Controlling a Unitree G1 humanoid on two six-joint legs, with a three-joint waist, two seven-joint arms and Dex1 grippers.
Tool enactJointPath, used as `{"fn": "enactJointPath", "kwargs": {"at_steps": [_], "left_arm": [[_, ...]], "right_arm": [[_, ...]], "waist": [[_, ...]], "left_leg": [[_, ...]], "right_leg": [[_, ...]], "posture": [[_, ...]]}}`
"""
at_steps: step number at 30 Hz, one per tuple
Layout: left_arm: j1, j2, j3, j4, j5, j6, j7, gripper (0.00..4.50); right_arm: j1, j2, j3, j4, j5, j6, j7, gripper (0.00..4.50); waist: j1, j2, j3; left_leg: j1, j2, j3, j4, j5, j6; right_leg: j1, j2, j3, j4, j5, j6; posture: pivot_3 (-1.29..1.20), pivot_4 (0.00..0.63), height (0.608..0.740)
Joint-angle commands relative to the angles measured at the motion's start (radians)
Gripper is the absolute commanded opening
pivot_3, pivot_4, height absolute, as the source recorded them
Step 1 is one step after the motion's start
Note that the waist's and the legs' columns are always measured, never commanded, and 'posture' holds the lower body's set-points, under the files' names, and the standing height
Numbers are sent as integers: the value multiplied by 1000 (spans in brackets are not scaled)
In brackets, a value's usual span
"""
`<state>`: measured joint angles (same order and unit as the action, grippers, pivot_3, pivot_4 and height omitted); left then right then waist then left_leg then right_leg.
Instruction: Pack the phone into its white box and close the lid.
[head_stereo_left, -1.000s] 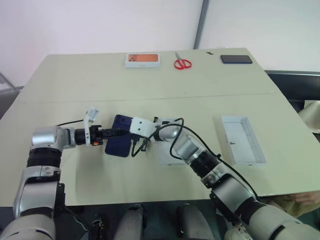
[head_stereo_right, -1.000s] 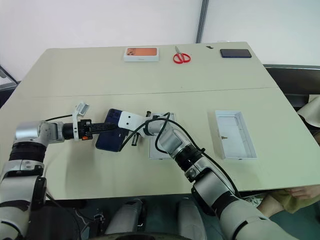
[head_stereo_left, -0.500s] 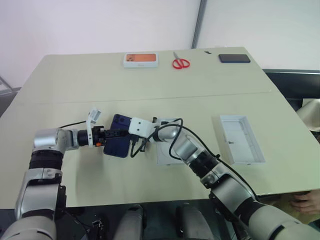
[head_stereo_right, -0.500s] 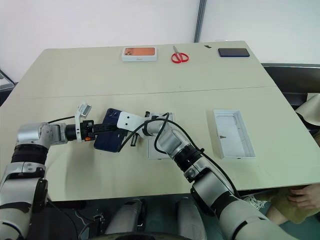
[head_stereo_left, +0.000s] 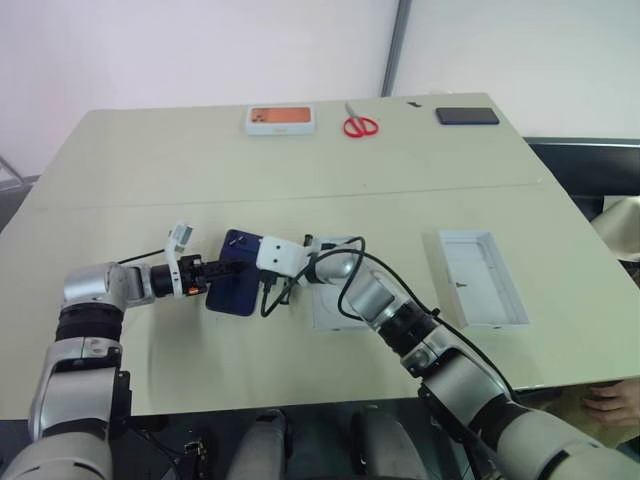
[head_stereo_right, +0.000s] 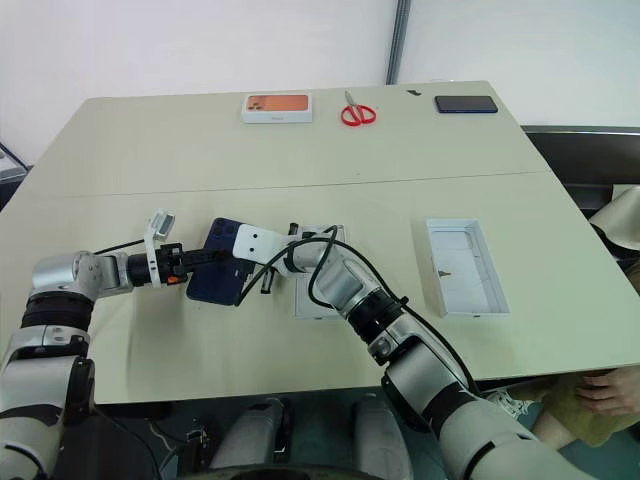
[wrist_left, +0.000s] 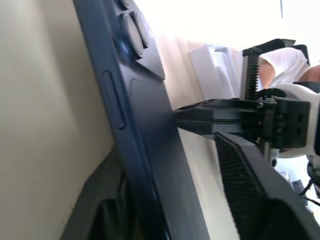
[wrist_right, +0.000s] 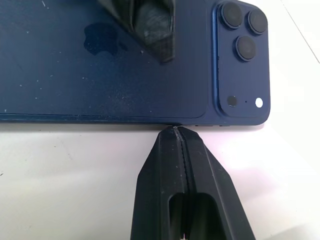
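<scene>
The dark navy phone (head_stereo_left: 232, 286) lies back up on the table, left of centre. My left gripper (head_stereo_left: 224, 271) reaches in from the left and straddles the phone's long edge. One finger (wrist_left: 100, 215) is under the phone and the other (wrist_left: 250, 200) is above its back, with a gap showing, so it is open. My right gripper (wrist_right: 176, 129) is shut, its tips against the phone's opposite long edge. The white box (head_stereo_left: 331, 306) lies partly under my right forearm. The lid (head_stereo_left: 485, 280) lies open side up to the right.
At the table's far edge are a white box with an orange picture (head_stereo_left: 281, 120), red scissors (head_stereo_left: 360, 126) and a flat black slab (head_stereo_left: 467, 116). A person's hand (head_stereo_left: 608, 402) shows past the table's near right corner.
The left gripper's fingers have narrowed around the phone's edge. The right gripper has kept still against the phone.
</scene>
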<state>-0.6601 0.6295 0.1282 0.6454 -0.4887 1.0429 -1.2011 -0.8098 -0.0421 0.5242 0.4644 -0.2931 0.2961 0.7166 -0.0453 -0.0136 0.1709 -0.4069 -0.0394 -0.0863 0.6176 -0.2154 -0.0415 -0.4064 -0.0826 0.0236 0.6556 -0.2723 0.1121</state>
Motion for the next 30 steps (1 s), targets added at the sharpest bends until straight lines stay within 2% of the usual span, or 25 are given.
{"fn": "enactJointPath", "kwargs": {"at_steps": [1, 4, 7, 10, 19, 20, 21, 26, 30], "left_arm": [[19, 23, -14, -24, -2, 10, -6, 2705], [23, 26, -6, -25, -6, 15, -1, 2705], [30, 30, -4, -32, -8, 16, 4, 1834], [40, 31, 5, -41, -19, 25, 6, 370], [51, 26, 26, -38, -57, 58, 31, 370], [48, 24, 39, -30, -65, 67, 42, 179], [46, 23, 49, -27, -75, 77, 45, 179], [66, 18, 102, -68, -123, 81, 66, 179], [72, 7, 186, -71, -206, 173, 95, 179]], "right_arm": [[1, -3, 11, -9, -10, 0, 6, 0], [3, -1, 12, -13, -8, 2, 7, 0], [3, 2, 14, -15, -8, 2, 6, 0], [7, 0, 18, -17, -10, 1, 7, 0], [10, -4, 15, -25, -11, 2, 9, 0], [11, -4, 14, -28, -10, 1, 9, 0], [12, -5, 11, -34, -7, -1, 10, 0], [31, -3, -58, -107, 83, -10, 47, 0], [52, -2, -131, -172, 161, -7, 52, 0]], "waist": [[0, 0, 0], [0, 0, 0], [-2, 0, 0], [0, -1, 0], [-1, -1, 0], [-1, -1, 0], [-1, -1, 0], [-1, -1, 0], [-1, -1, 0]], "left_leg": [[0, 0, 0, 0, 0, 0], [0, 0, 0, 0, 0, 0], [0, 0, 0, -1, 0, 0], [0, 0, 0, -1, 0, 0], [2, 0, 0, -3, 1, -1], [2, 0, 0, -3, 1, -1], [2, 0, 0, -3, 1, -1], [1, 1, 0, -3, 1, -1], [0, 1, -1, -3, 1, -2]], "right_leg": [[0, 0, 0, 0, 0, 0], [0, 0, 0, 0, 0, 0], [-1, 0, 0, 0, 0, 0], [-1, 0, 0, 0, 0, 0], [1, 0, 0, 0, 0, -1], [1, 0, 0, 0, 0, -1], [1, 0, 0, 0, 0, -1], [-1, 0, 0, 0, 0, -1], [-2, 0, 0, 0, 0, -1]], "posture": [[0, 150, 740], [0, 150, 740], [0, 150, 740], [0, 150, 740], [0, 150, 740], [0, 150, 740], [0, 150, 740], [0, 150, 740], [0, 150, 740]]}}
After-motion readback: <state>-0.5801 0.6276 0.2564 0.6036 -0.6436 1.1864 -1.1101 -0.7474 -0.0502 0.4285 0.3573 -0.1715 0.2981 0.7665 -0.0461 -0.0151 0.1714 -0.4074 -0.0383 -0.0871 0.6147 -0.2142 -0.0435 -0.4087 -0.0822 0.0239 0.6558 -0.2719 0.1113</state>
